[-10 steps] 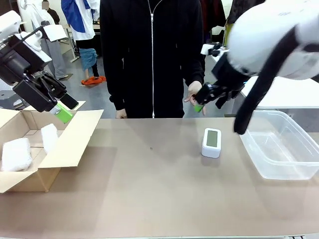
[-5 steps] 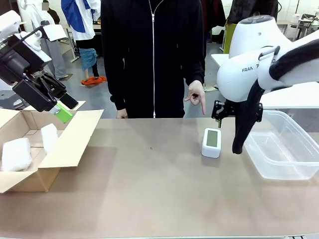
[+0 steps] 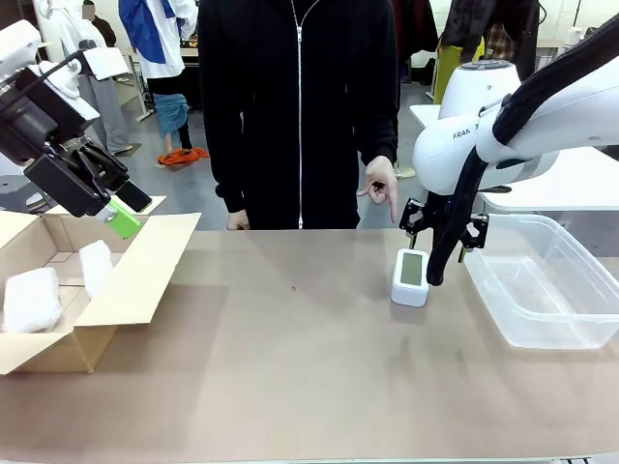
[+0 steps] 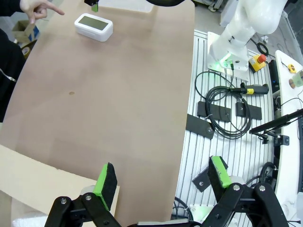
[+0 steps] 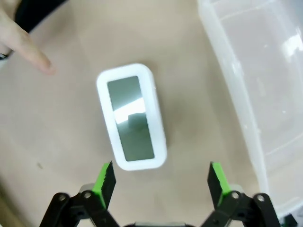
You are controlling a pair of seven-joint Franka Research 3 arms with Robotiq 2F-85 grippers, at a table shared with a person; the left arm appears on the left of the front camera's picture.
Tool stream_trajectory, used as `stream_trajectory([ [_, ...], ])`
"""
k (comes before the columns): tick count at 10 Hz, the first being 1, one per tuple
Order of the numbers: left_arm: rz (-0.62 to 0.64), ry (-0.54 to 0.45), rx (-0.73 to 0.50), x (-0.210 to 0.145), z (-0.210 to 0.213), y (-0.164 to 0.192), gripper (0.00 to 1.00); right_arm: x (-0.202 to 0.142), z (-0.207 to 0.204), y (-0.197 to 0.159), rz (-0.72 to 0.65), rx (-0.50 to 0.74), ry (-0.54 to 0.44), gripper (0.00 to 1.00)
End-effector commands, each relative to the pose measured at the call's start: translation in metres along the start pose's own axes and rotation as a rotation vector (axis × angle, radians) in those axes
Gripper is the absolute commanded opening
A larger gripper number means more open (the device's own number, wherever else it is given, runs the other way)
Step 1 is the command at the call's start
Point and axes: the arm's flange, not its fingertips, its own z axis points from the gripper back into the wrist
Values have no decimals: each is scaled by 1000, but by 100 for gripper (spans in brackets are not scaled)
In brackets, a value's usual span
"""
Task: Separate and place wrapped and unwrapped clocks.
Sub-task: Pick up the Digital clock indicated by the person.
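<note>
A bare white rounded-rectangle clock (image 3: 411, 276) is lying on the brown counter (image 3: 290, 367), just left of a clear plastic tub (image 3: 551, 295). Two bubble-wrapped bundles (image 3: 31, 298) are sitting inside an open cardboard box (image 3: 135, 275) at far left.

My left gripper (image 4: 162, 176), jaws apart, hangs high by the open cardboard box; the bare clock (image 4: 93, 26) lies near the person's edge, a hand (image 4: 38, 8) pointing beside it.

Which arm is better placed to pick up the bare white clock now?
Right. Its open fingers hang over the white rounded-rectangle clock with the grey screen, beside the clear plastic tub. The left arm's open fingers are far off, at the brown cardboard box.
</note>
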Motion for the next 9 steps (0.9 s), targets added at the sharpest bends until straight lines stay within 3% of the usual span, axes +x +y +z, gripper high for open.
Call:
stream_trajectory([
  [1, -22, -9, -12, -1, 1, 0, 100, 4, -15, 8, 57, 58, 16, 100],
  [4, -22, -9, -12, -1, 1, 0, 100, 7, -43, 11, 111, 43, 75, 100],
  [9, -22, -9, -12, -1, 1, 0, 100, 10, -56, 12, 223, 58, 114, 100],
])
